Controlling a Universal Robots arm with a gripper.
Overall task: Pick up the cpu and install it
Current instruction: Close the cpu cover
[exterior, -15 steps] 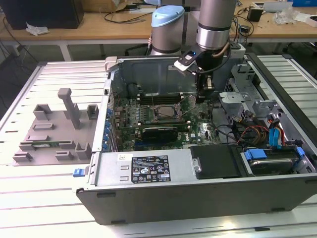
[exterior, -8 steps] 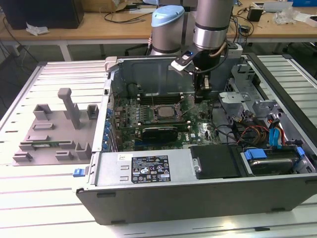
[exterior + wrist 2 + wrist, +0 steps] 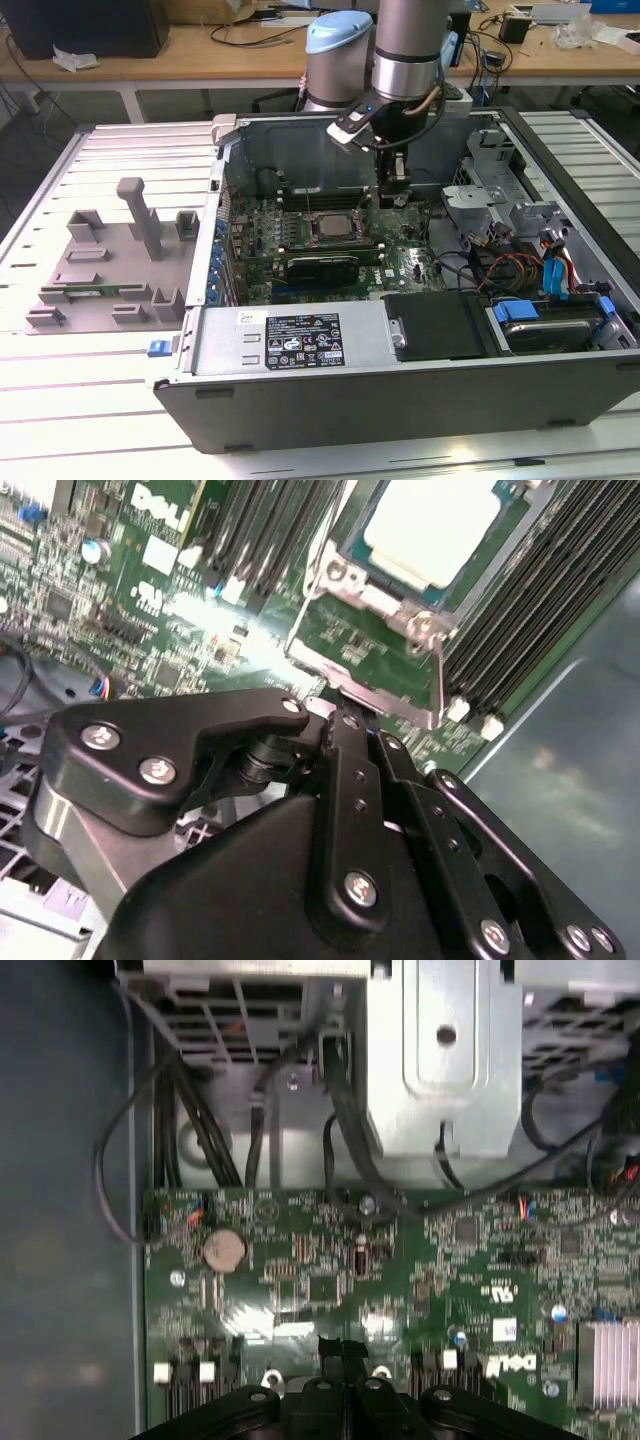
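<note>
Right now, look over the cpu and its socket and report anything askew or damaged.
Nothing stands out. The cpu lies flat within the metal socket frame, edges parallel to it. The gripper hangs beside that frame, off the cpu. No bent or loose parts show on the motherboard.

The exterior view looked down from outside the open computer case [image 3: 300, 345], wide enough to take in all of it. Both wrist views hung close above the motherboard [image 3: 300, 1260] inside that case, looking past the gripper [image 3: 343, 1348]; all three shared the motherboard.
</note>
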